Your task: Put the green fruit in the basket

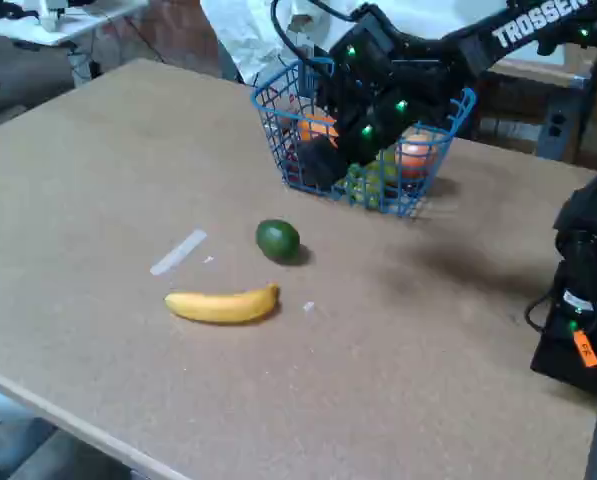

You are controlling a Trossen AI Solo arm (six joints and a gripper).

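In the fixed view, the green fruit (277,240) lies on the brown bench (98,180), out in the open and apart from the blue wire basket (278,120) behind it. A yellow banana (222,305) lies nearer the front edge, just below the fruit. The black arm reaches in from the upper right, and its tool (363,140) hangs over the basket, dark against the mesh; I cannot tell whether its fingers are apart or together. Orange fruits and a pale green cluster (373,182) sit inside the basket.
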